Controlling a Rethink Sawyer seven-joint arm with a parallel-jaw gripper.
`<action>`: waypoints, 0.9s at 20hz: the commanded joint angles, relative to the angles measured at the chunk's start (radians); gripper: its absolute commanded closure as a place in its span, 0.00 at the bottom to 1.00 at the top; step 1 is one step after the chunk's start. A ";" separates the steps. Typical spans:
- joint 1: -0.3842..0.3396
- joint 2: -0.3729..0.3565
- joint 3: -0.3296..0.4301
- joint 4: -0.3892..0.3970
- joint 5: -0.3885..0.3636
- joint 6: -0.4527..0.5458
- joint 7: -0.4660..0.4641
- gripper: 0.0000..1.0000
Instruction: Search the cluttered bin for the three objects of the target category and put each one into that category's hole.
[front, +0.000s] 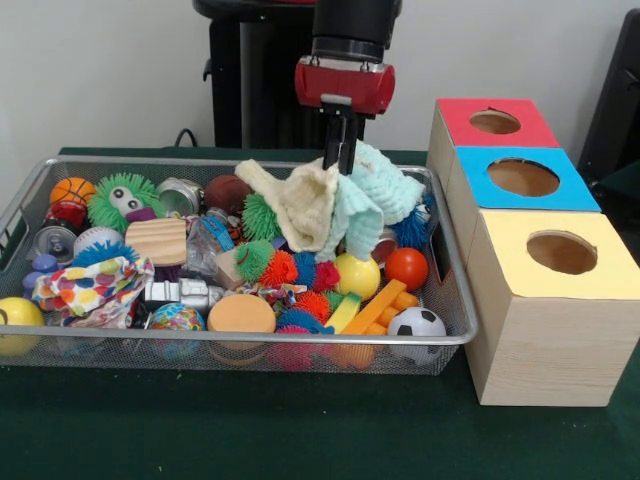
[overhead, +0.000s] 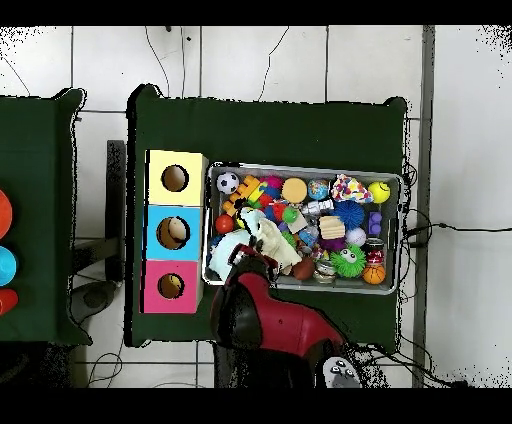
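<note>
gripper (front: 340, 160) – clamped on a bunch of cloths (front: 335, 205), cream and mint, hanging above the bin's far right part | bin (front: 455, 335) – on the green table (front: 300, 430), crammed with balls and spiky toys | hole (front: 494, 122) – in the red-topped box, farthest of three boxes just right of the bin
</note>
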 joint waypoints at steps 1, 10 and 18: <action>-0.010 0.037 0.064 -0.019 -0.032 -0.025 0.151 1.00; 0.001 0.062 0.052 -0.002 -0.040 -0.012 0.140 0.00; -0.101 -0.044 0.138 0.040 -0.072 0.081 0.148 0.00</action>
